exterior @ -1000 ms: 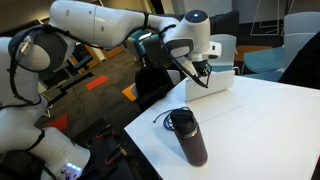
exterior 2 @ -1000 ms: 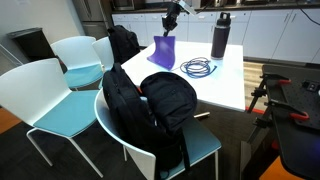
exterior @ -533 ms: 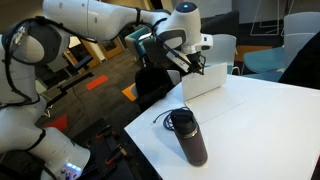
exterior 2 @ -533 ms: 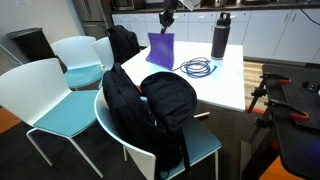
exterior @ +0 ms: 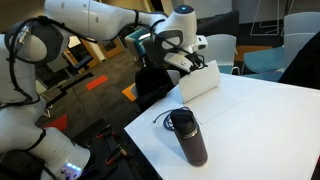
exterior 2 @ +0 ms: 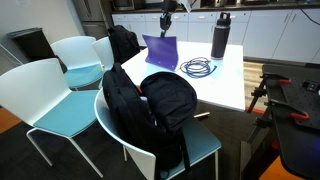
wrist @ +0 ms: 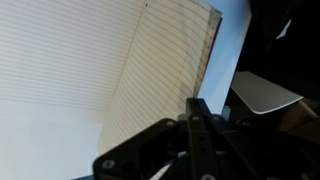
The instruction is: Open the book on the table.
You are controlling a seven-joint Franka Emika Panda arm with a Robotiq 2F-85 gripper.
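One bottle: upright, nearest, on the table.
Cable: coiled on the tabletop, at 7 o'clock from the book.
Book: at 12 o'clock from the bottle; cover raised, tilted; lined pages exposed.
Gripper: fingers clamped together on the cover's top edge.

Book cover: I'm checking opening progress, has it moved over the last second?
Yes. The book cover has swung further up and over, its top edge tipping away from the bottle.
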